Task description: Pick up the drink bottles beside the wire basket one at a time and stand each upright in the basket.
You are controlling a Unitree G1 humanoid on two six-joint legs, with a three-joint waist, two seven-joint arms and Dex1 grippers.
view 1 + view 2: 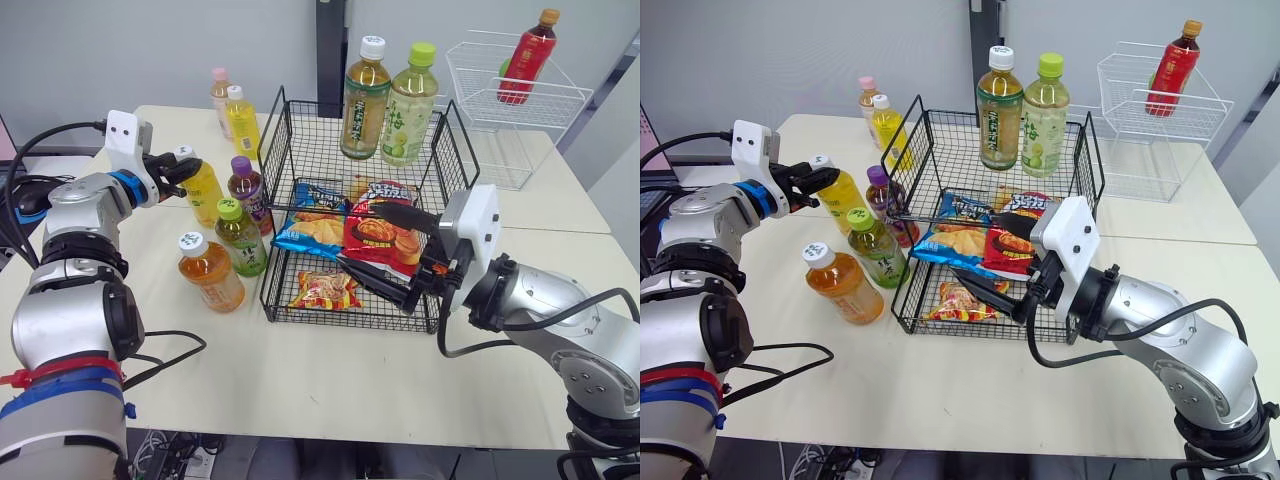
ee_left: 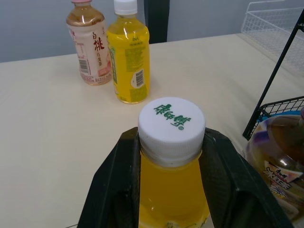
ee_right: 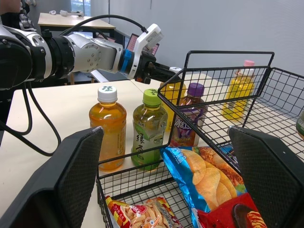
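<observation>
Left eye view: the left jaws are closed on the neck of a yellow bottle [image 1: 202, 188]. It stands cap up, long axis near vertical, on the worktop [image 1: 320, 380], near the left side of the wire basket [image 1: 350, 320]. A purple-capped bottle [image 1: 247, 190], a green-capped bottle [image 1: 240, 237] and an orange bottle [image 1: 210, 270] stand upright close by. The right jaws gape wide over the basket's front, holding nothing. The basket's rear compartment holds two tall bottles [image 1: 365, 100] upright, and snack bags [image 1: 380, 235] lie in front of them.

Left wrist view: the black fingers [image 2: 116, 185] press on either side of the neck, under the white cap [image 2: 171, 126].

Right wrist view: the two fingers [image 3: 71, 180] are well apart, with the snack bags beyond them.
</observation>
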